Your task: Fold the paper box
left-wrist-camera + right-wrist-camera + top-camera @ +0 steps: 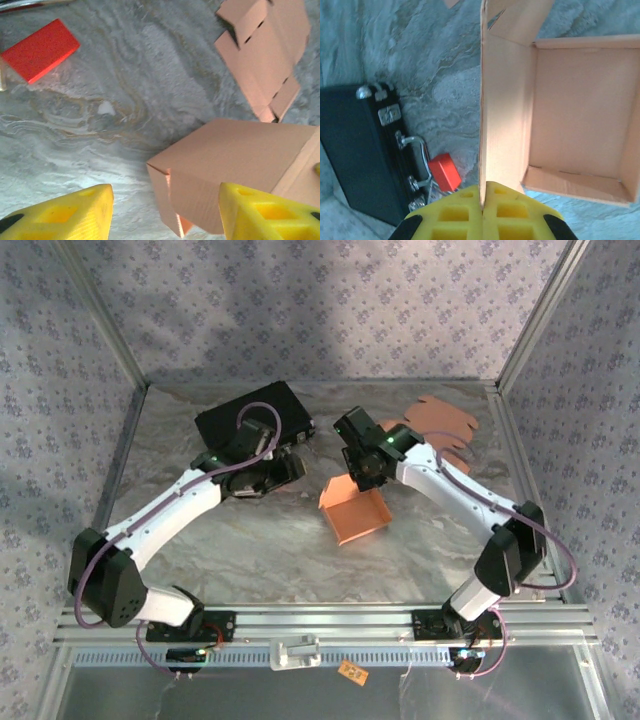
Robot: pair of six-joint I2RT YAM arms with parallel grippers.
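R end effector [483, 207] is clenched on box [580, 110] side flap, prob. to keep it upright for folding; L end effector [162, 202] is released, box just ahead.

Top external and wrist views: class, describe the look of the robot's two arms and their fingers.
Both the left arm and right arm have white links with black joints and bases. A purple cable runs along each. The fingers are yellow blocks with square recesses.

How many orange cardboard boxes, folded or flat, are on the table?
2: one part-folded box at centre, its wall in the right gripper; one flat blank at back right. More may lie stacked under it.
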